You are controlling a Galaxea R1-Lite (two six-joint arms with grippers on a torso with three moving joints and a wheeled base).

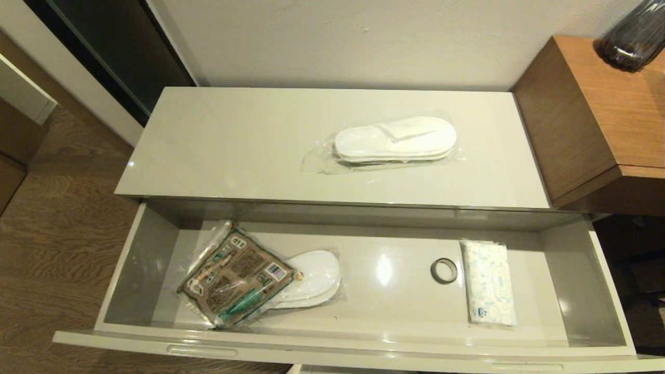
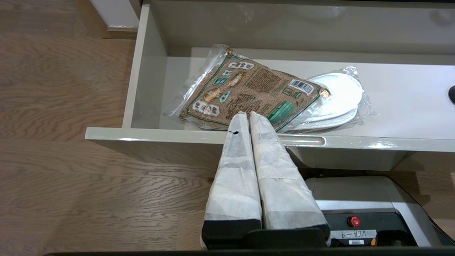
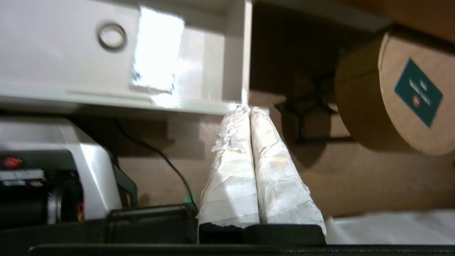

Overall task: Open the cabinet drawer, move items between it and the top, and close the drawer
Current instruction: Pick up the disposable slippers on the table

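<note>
The drawer (image 1: 358,340) is pulled open; a packet (image 1: 236,275) is laid over slippers (image 1: 314,278) at 8 o'clock; both tools, left (image 2: 247,114) and right (image 3: 249,109), are held together below its front.

Left gripper (image 2: 249,114): two long fingers (image 2: 234,170) wrapped in white tape, small dark mark near one tip, black block at root. Right gripper (image 3: 249,109): same white taped fingers (image 3: 231,177), tape crinkly and frayed, black block at root. Base (image 2: 355,199): grey-white shell, red button (image 2: 353,221), white label, black cable (image 3: 167,161).
</note>
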